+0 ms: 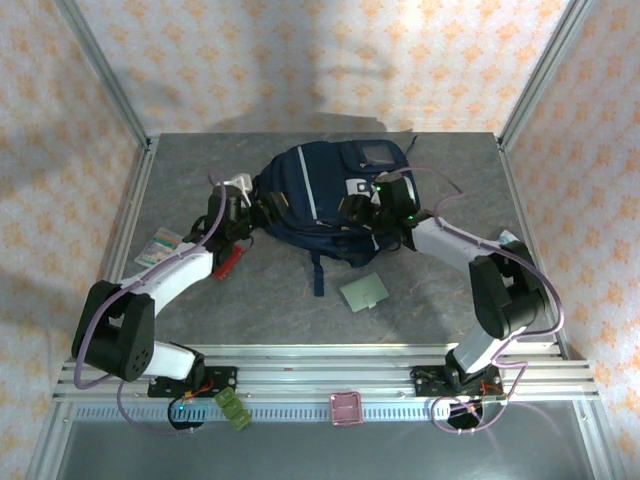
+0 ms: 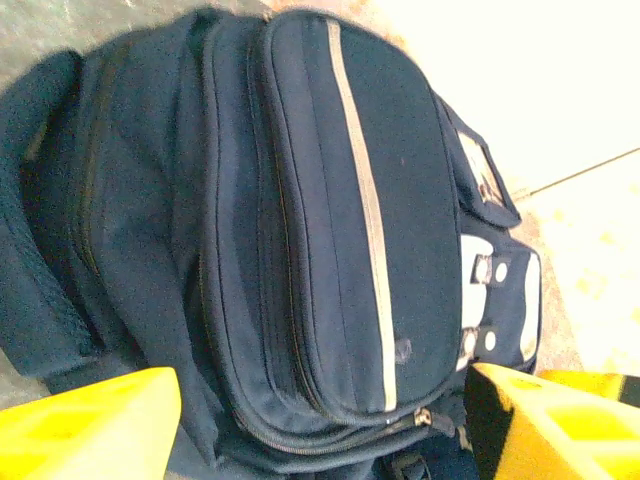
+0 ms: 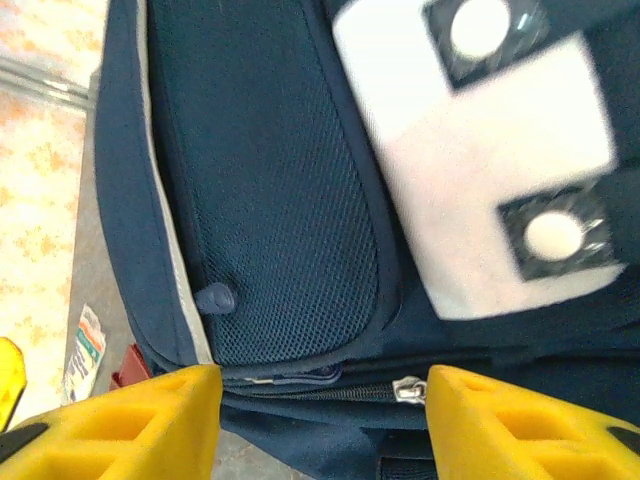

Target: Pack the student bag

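- Left gripper (image 2: pixel 322 400), closest to its wrist camera, is released: its yellow fingers (image 2: pixel 90 425) stand wide apart at the lower corners, both cut off by the frame edge, with nothing clamped between them.
- Beyond them lies the student bag (image 2: pixel 330 230), navy with a pale stripe (image 2: pixel 365 220) along its front pocket. From above it sits mid-table on the grey table (image 1: pixel 440 300), toward the back.
- Right gripper (image 3: pixel 322 385) is likewise released, its fingers spread either side of a metal zip pull (image 3: pixel 405 390) at the bag's lower seam. Whether they touch the fabric cannot be told.
- White patch (image 3: pixel 470 170) on the bag carries two round snaps (image 3: pixel 553 233), which are blurred; its top is cut off.
- Grey panel (image 1: pixel 377 153) near the bag's far end is too small to show any label.
- Printed packet (image 1: pixel 160 245) lies at the table's left side, its colourful print too small to read.
- Red item (image 1: pixel 227 262) beside the left arm is partly hidden by it.
- Green square (image 1: pixel 363 292) lies flat just in front of the bag, apart from it; what it is cannot be told.
- Rail (image 1: pixel 300 385) between the arm bases holds a small green piece (image 1: pixel 232 408) and a pink piece (image 1: pixel 346 408).
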`<state>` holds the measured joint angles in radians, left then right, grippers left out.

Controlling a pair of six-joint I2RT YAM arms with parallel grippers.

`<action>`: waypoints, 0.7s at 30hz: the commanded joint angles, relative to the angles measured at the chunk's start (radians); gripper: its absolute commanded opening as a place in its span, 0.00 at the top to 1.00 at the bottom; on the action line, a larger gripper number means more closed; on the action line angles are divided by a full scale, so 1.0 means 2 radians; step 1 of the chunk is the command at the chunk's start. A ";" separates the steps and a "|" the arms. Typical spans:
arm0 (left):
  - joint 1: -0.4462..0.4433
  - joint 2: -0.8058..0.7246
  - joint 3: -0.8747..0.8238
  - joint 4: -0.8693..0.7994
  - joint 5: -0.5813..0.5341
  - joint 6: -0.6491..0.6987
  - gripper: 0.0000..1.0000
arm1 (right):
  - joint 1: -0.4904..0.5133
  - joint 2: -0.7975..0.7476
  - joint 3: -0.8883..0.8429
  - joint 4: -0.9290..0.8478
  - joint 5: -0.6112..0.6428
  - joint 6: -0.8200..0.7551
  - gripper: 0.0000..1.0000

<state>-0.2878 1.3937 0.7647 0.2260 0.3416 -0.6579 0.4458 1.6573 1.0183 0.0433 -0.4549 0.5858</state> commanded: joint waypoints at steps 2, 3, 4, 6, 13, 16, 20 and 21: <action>-0.035 0.000 -0.033 0.046 -0.023 -0.013 0.25 | 0.003 0.036 0.004 0.037 -0.005 0.028 0.45; -0.041 0.001 -0.037 0.050 -0.026 -0.016 0.26 | 0.003 0.043 0.008 0.037 -0.004 0.030 0.45; -0.047 0.001 -0.041 0.055 -0.030 -0.017 0.26 | 0.003 0.052 0.014 0.034 0.002 0.032 0.46; -0.059 0.003 -0.043 0.057 -0.044 -0.015 0.26 | 0.003 0.068 0.025 0.037 -0.001 0.035 0.48; -0.090 0.032 -0.019 0.029 -0.096 0.011 0.27 | 0.003 0.099 0.025 0.104 -0.042 0.063 0.59; -0.090 0.044 -0.005 0.017 -0.109 0.015 0.29 | 0.003 0.092 0.022 0.121 -0.052 0.069 0.58; -0.090 0.058 0.016 0.011 -0.114 0.015 0.32 | -0.003 0.082 0.028 0.112 -0.038 0.079 0.52; -0.090 0.058 0.017 0.014 -0.110 0.012 0.32 | -0.003 0.084 0.033 0.107 -0.034 0.080 0.52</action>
<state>-0.4667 1.5028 0.7593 0.2543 0.1535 -0.6468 0.4496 1.8427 1.0492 0.2245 -0.5354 0.7223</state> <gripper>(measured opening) 0.683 0.476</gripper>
